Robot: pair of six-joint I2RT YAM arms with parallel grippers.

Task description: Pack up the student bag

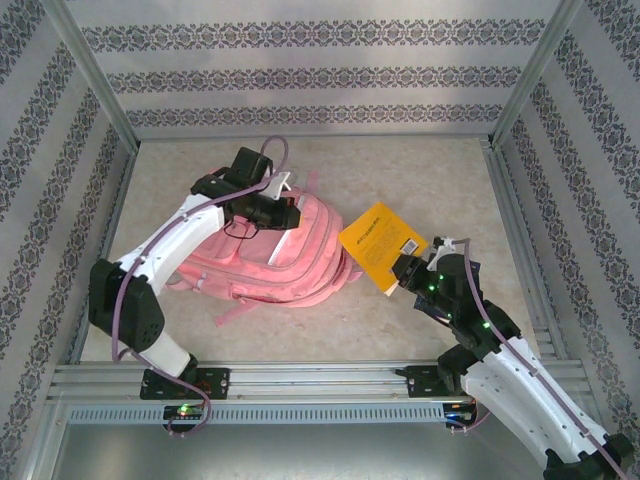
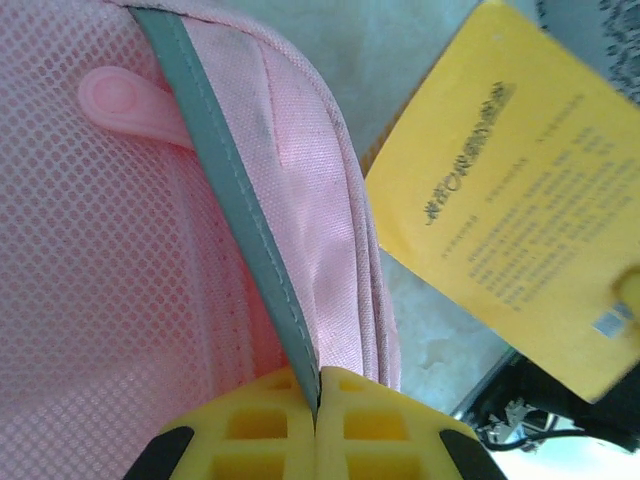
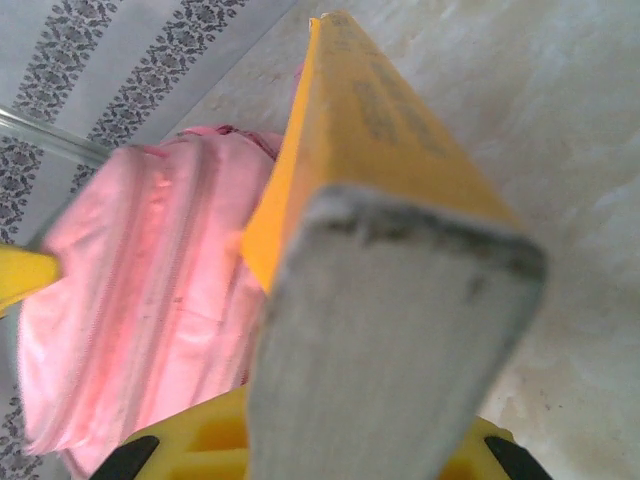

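The student bag, a soft pink backpack, lies flat at mid-table. My left gripper holds its far upper edge. In the left wrist view the left gripper is shut on the grey trim strip that edges the bag's pink mesh opening. A yellow book hangs tilted just right of the bag, with my right gripper shut on its near corner. In the right wrist view the book runs out from the right gripper toward the bag.
A pink rubber zipper pull lies on the mesh near the trim. Metal frame rails run along the near edge, and patterned walls enclose the table on three sides. Bare tabletop lies behind and right of the bag.
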